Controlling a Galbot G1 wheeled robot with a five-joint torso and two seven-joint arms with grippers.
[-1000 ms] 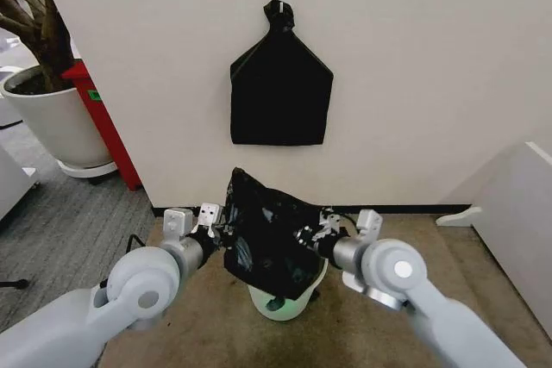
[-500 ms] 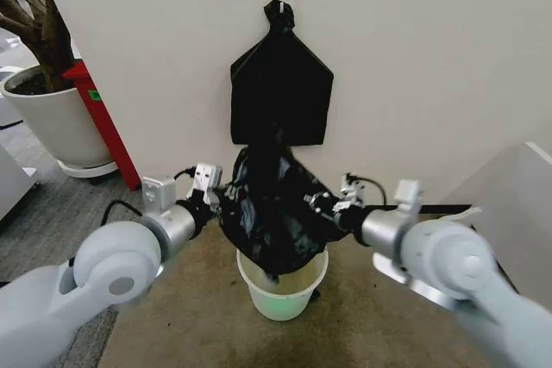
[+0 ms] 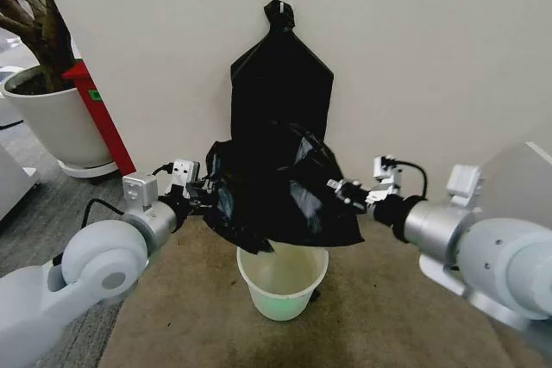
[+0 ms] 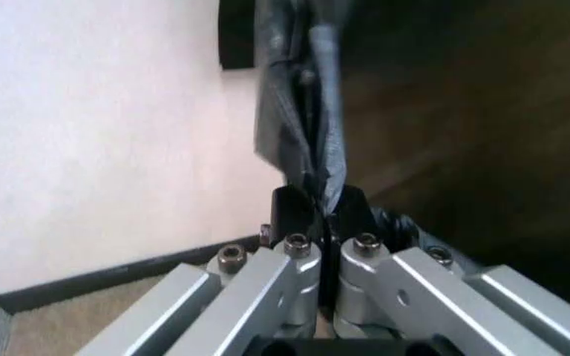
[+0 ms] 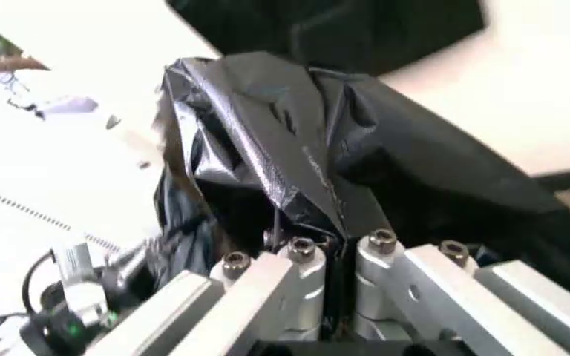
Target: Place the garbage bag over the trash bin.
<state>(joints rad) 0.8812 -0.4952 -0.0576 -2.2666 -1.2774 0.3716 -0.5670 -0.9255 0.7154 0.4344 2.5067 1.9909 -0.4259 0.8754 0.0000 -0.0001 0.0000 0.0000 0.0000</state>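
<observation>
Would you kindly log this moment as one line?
left end effector: shut on garbage bag | right end effector: shut on garbage bag | bag: stretched above trash bin, not on rim

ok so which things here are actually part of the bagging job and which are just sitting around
Part of the job:
garbage bag, held spread between both hands
trash bin, below the bag
left hand, shut on the bag's edge
right hand, shut on the opposite edge

Just lying about:
black bundle hanging on the wall
plant pot
red stand

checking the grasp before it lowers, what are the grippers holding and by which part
Both hold the garbage bag, stretched above the trash bin. The left gripper is shut on its left edge and the right gripper on its right edge.
</observation>
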